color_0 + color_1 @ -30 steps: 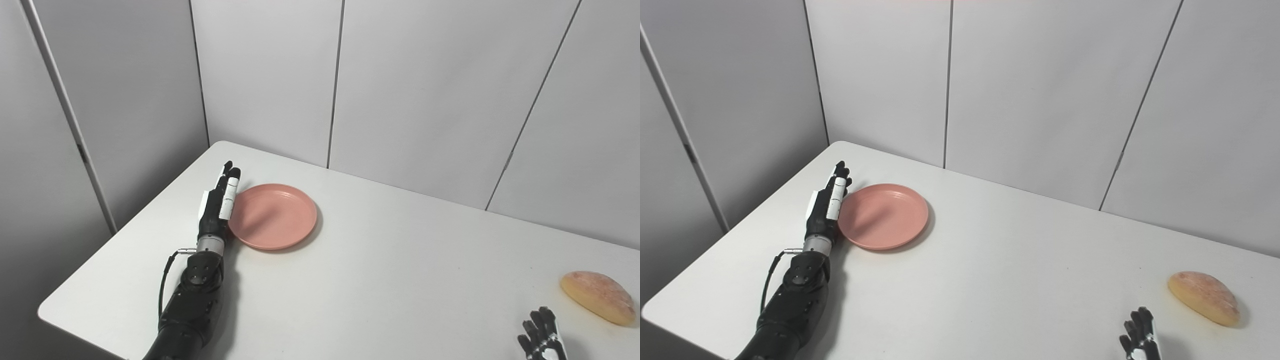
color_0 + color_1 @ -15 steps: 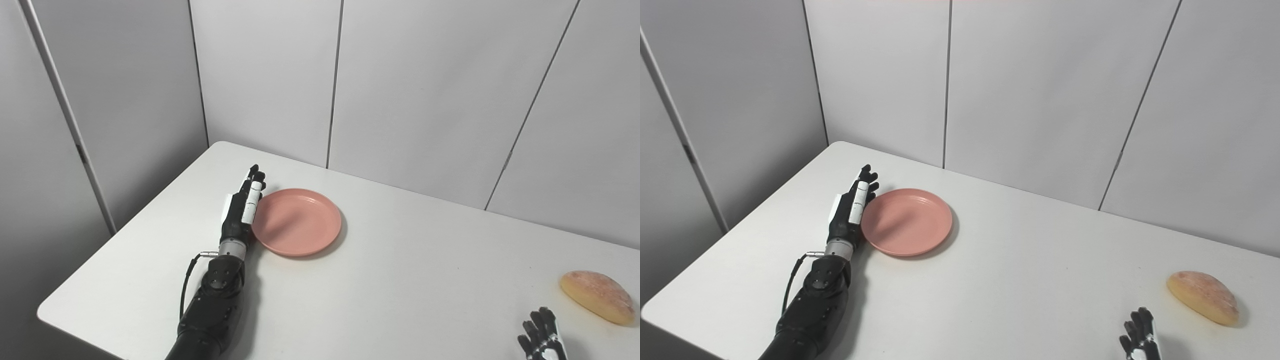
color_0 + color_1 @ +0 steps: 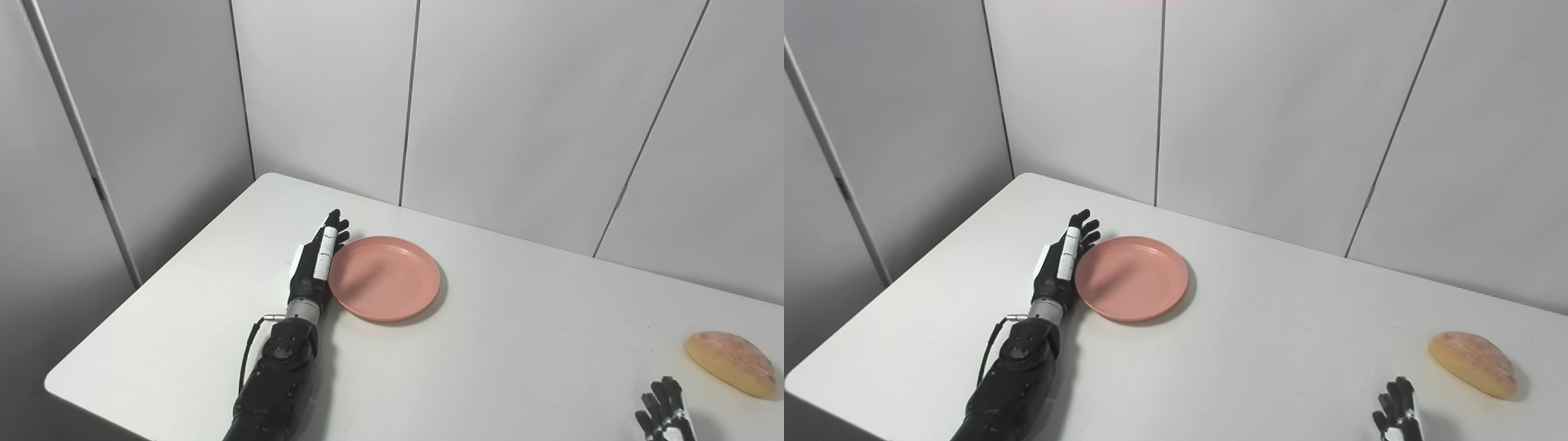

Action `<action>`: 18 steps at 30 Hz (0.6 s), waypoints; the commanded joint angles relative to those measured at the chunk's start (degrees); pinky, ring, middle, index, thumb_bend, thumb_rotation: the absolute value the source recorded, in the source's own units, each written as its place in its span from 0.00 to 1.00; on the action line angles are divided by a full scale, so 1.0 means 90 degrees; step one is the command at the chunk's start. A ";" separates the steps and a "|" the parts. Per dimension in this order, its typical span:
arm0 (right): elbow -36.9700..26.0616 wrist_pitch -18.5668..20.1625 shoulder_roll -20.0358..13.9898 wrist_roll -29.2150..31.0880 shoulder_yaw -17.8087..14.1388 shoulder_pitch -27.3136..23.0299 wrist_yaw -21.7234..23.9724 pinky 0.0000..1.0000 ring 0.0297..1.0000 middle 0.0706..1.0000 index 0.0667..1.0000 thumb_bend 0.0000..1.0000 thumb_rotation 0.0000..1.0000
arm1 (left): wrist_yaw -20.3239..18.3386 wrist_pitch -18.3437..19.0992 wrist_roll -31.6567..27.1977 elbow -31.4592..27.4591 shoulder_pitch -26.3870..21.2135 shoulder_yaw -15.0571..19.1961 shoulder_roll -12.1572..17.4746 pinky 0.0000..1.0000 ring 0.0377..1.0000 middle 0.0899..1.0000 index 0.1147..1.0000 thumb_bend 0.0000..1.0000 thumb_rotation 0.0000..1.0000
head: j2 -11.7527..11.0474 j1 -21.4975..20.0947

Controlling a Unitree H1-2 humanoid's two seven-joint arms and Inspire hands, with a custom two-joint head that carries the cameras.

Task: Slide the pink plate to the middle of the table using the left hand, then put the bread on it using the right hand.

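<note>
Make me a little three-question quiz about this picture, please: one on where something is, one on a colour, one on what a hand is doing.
1. Where does the bread lie?
A. On the plate
B. On the table near its right edge
C. In the left hand

2. What colour is the plate?
A. Pink
B. Blue
C. Green

3. What is the left hand doing?
A. Holding the bread
B. Hanging high above the table
C. Lying open and flat against the plate's left rim

Answers:
1 B: the bread sits on the bare white table, far from the plate, just beyond the right hand.
2 A: the plate is plainly pink.
3 C: its fingers lie straight along the rim and grip nothing.
</note>
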 commanded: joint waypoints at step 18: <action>-0.0304 -0.0119 0.0182 -0.0352 0.0046 0.0016 -0.0232 1.00 0.99 0.99 1.00 0.53 0.87 | -0.0295 0.0301 0.0013 -0.0459 0.0194 -0.0305 -0.0297 0.91 0.90 0.90 0.91 0.78 1.00 | 0.0189 -0.0712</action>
